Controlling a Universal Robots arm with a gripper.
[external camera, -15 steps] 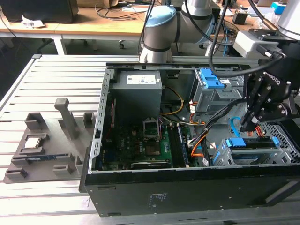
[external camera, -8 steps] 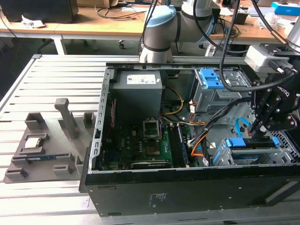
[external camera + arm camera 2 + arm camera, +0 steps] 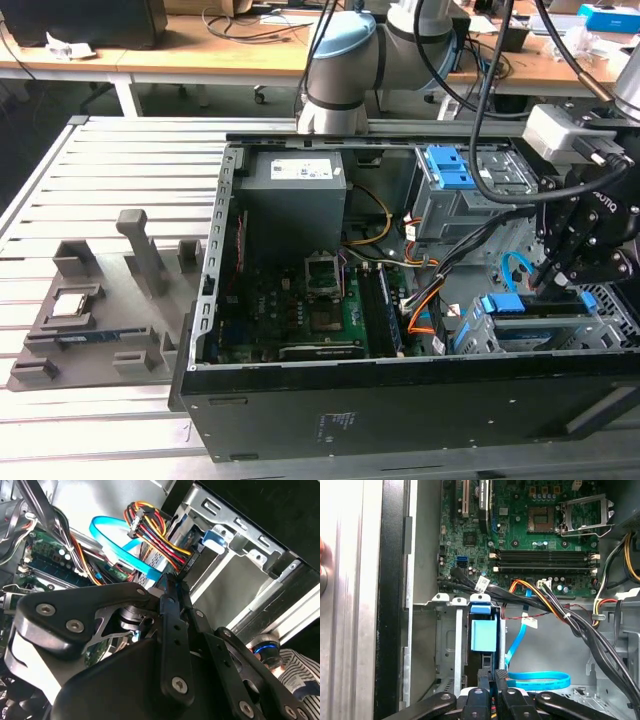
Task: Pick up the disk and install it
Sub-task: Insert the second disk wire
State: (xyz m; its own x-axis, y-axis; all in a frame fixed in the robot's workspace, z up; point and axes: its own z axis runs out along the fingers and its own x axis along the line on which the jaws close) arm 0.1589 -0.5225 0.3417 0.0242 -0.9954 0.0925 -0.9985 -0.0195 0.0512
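The disk [image 3: 540, 312] lies in the drive bay at the front corner of the open computer case, on the exterior view's right. It is a black slab with blue rails at both ends. In the first wrist view its blue rail [image 3: 483, 635] stands edge-on between the bay's metal walls. My gripper [image 3: 548, 285] hangs right over the disk, almost shut, most likely with something thin between its fingers. In the first wrist view the gripper [image 3: 495, 677] has its tips slightly apart right at the disk's near edge; I cannot tell whether they touch it. In the second wrist view the gripper [image 3: 172, 585] points at the bay's cable bundle.
The motherboard [image 3: 320, 310], power supply [image 3: 295, 195] and an upper cage with blue latches [image 3: 455, 170] surround the bay. Orange, black and blue cables [image 3: 535, 680] run close by. A grey fixture tray [image 3: 130, 350] with a small chip [image 3: 70, 303] lies outside the case. A striped sleeve [image 3: 295, 670] is nearby.
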